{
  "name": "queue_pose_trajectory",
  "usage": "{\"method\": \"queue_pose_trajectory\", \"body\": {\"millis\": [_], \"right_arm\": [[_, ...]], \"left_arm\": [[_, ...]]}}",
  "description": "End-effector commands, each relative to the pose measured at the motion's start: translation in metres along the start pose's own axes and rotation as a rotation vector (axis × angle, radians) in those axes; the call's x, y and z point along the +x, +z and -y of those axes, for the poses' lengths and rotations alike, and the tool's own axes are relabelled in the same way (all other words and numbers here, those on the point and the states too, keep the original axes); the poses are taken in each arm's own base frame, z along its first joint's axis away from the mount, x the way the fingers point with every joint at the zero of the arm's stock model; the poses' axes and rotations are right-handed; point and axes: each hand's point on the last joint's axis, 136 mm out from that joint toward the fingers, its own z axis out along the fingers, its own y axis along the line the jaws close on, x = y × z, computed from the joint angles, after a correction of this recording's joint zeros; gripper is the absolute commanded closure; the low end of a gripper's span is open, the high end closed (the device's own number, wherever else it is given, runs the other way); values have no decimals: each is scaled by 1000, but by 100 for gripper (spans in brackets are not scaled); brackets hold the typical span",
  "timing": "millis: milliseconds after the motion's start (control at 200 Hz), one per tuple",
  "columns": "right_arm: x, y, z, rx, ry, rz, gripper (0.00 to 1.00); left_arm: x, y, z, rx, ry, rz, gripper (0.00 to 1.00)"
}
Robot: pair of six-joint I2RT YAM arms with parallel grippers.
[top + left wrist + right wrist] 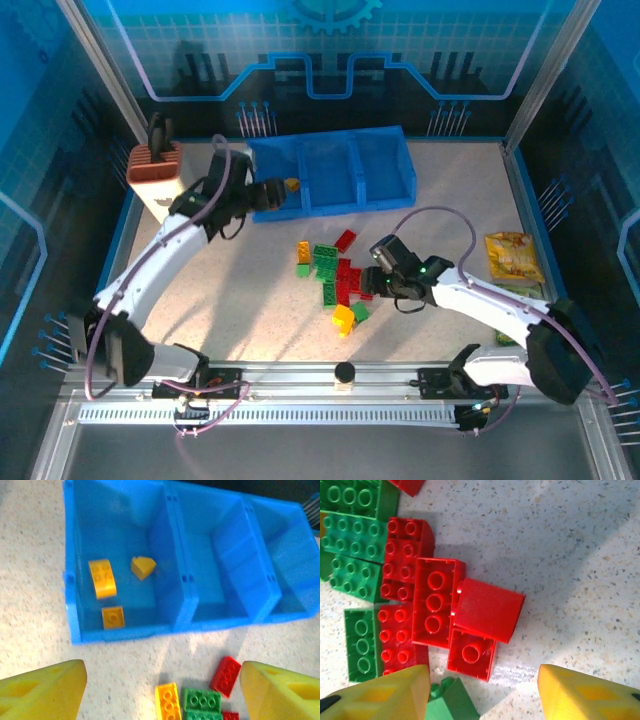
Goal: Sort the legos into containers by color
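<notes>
Three yellow studded plastic bricks (102, 578) lie in the translucent blue plastic bin (177, 540), all in the end compartment on the left arm's side. An oblong one is near the outer wall, a small square one is by the front wall, and a sloped piece sits tilted closer to the divider. The left gripper (162, 675) hangs just in front of that compartment, over the speckled tabletop (30, 595). Its yellow fingers (45, 690) are spread wide with nothing between them. The loose pile of red, green and yellow bricks (335, 275) lies on the tabletop in front of the bin's middle, apart from its front wall. The nearest pieces, an orange brick (167, 702), a green one and a red one, are a little way short of the bin. The right gripper (484, 675) is low over the right arm's side of this pile, fingers likewise wide apart and holding nothing. Between them sits a small red single-stud brick (471, 654), touching a smooth red sloped brick (487, 609) and a long red three-stud brick (436, 602). Green bricks (355, 535) crowd beside these. A white and brown box with a black handle (155, 170) stands near the bin's end on the left arm's side. A yellow snack packet (513, 255) lies well apart from the bin, in front of its other end.
</notes>
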Motion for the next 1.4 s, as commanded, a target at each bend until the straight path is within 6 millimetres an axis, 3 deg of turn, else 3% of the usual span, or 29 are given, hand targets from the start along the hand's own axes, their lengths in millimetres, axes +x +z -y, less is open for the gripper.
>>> {"method": "queue_pose_trajectory", "body": {"millis": [0, 115, 455, 485, 600, 795, 1126, 1396], "right_arm": [[-5, 6, 2, 32, -12, -37, 40], [-9, 17, 2, 47, -10, -59, 40], [-10, 46, 0, 68, -11, -126, 40], [-18, 44, -6, 59, -12, -110, 41], [-18, 46, -3, 80, -7, -115, 47], [-21, 37, 1, 99, -8, -95, 59], [-40, 17, -6, 106, -49, -54, 61], [-41, 22, -8, 111, -55, -65, 62]], "left_arm": [[32, -3, -2, 1, -11, -22, 19], [58, -12, -14, -26, 0, -49, 19], [103, -25, -36, -44, -10, -110, 19], [106, -25, -38, -45, -14, -114, 19], [117, -25, -42, -41, -25, -125, 19], [123, -25, -46, -53, -15, -131, 19], [129, -27, -52, -61, -3, -126, 20], [139, -32, -58, -58, -9, -129, 20]]}}
